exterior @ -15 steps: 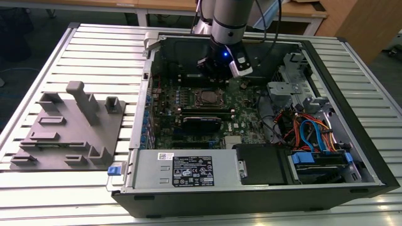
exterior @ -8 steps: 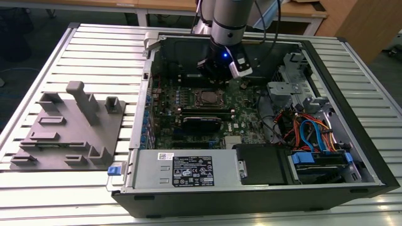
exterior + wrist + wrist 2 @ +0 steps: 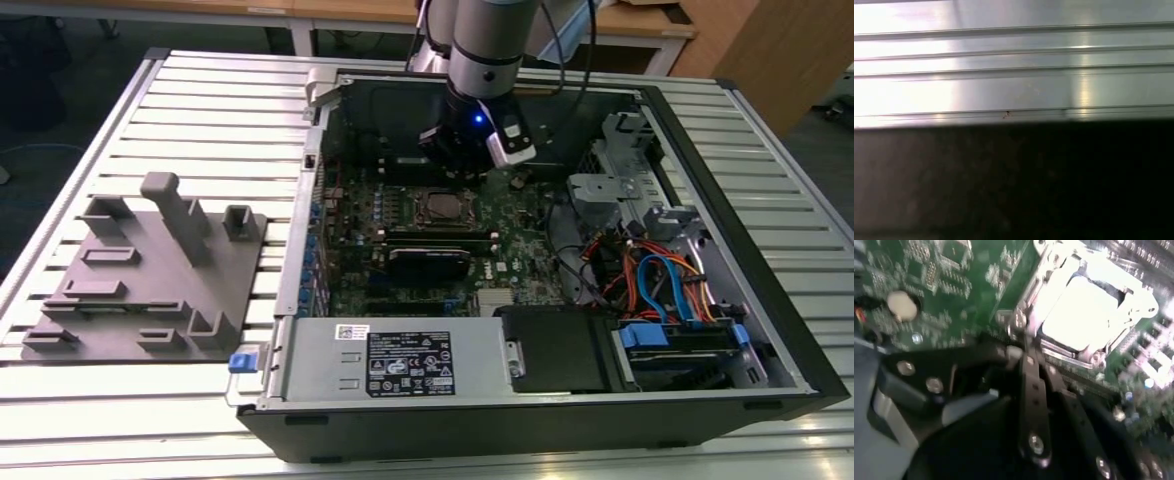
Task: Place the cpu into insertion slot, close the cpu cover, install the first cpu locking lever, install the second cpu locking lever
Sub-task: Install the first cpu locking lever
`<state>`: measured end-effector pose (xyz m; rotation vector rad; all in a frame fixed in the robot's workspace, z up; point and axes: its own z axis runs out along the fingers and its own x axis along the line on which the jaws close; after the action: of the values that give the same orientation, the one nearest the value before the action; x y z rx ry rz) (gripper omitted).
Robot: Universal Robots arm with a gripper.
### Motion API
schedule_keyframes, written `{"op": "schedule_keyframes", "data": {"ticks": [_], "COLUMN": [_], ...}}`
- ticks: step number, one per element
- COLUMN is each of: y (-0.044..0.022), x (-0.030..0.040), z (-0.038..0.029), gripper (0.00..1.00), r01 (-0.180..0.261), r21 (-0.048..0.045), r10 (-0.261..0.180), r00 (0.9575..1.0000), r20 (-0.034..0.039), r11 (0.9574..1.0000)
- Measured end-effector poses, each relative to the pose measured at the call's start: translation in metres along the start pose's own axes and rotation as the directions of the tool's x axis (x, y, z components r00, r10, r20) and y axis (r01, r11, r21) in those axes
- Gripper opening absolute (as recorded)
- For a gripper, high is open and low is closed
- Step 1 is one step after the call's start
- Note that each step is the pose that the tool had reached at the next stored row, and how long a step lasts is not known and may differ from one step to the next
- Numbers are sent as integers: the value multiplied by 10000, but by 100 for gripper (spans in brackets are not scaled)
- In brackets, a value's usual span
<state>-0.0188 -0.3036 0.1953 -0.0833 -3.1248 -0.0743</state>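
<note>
Gripper point(image 3: 461, 165) just above cpu point(image 3: 438, 206) (seated)

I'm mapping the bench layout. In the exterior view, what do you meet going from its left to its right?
Grey fixture plate with upright blocks → blue tab at the case corner → cpu in the insertion slot, gripper above it → orange and blue cables → black case wall.

We see the arm point(image 3: 483, 40) reaching straight down, its wrist vertical and a blue light lit on it, with the dark gripper point(image 3: 461, 160) hanging low at its end.
</note>
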Motion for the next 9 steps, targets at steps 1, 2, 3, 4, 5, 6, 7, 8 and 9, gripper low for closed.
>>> {"op": "schedule_keyframes", "data": {"ticks": [1,2,3,4,5,6,7,8,9], "y": [0,0,0,1,1,2,2,3,3], "x": [0,0,0,0,0,0,1,1,1], "z": [0,-1,-4,-12,-21,-35,-48,-60,-70], "gripper": [10,10,10,10,10,10,10,10,10], "r01": [0,0,0,0,0,0,0,0,0], "r21": [0,0,-2,-3,-5,-1,0,-1,0], "r10": [0,0,0,0,0,0,0,0,0], "r00": [10000,10000,10000,10000,10000,10000,10000,10000,10000], "r20": [0,0,1,3,3,0,0,0,0], "r11": [10000,10000,10000,10000,10000,10000,10000,10000,10000]}}
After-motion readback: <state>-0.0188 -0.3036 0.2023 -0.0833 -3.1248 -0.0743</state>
